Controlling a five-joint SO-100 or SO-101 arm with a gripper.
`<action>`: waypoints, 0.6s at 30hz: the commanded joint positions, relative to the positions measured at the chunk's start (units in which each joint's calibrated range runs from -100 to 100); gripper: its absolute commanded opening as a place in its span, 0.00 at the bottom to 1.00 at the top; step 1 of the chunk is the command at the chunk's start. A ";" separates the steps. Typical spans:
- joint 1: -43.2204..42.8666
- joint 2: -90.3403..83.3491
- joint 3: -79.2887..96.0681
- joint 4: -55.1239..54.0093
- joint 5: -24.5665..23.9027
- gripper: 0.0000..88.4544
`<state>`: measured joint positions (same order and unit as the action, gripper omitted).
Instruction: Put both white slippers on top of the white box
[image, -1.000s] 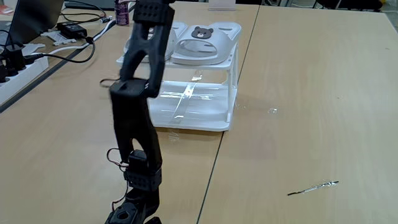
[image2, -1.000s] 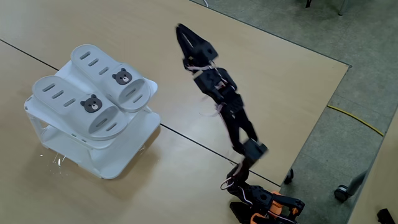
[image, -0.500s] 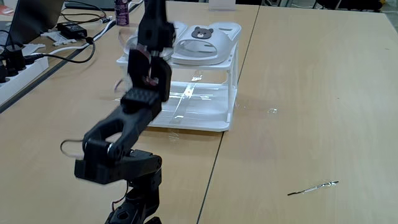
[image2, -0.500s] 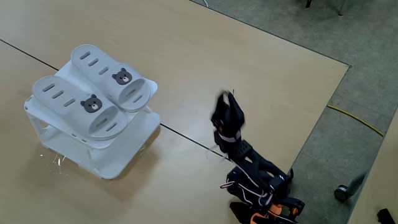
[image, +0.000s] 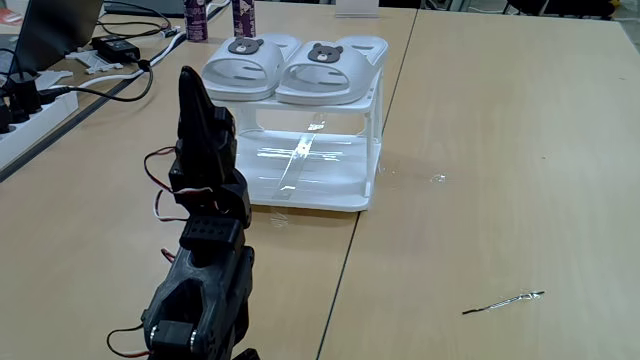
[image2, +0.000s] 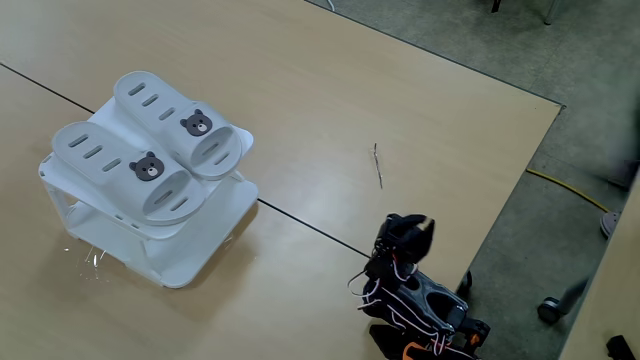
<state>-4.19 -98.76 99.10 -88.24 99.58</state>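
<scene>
Folded back since a second ago, the arm now sits low over its base, well apart from the white box (image2: 190, 240), with the hand (image: 190, 78) pointing up; whether its fingers are apart or together I cannot tell. Both white slippers (image2: 150, 150) lie side by side on the box top, touching, at about 10 o'clock from the arm on the surface (image2: 300, 110).

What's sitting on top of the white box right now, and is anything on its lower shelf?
Both white slippers lie side by side on the white box, bear badges showing. The lower shelf looks bare through the clear sides, apart from glare; the top surface under the slippers is covered.
</scene>
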 joint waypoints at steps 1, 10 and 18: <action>-0.33 -0.23 0.54 -4.94 0.42 0.01; 0.17 -0.06 0.54 -5.63 0.42 0.01; 0.17 -0.06 0.54 -5.63 0.42 0.01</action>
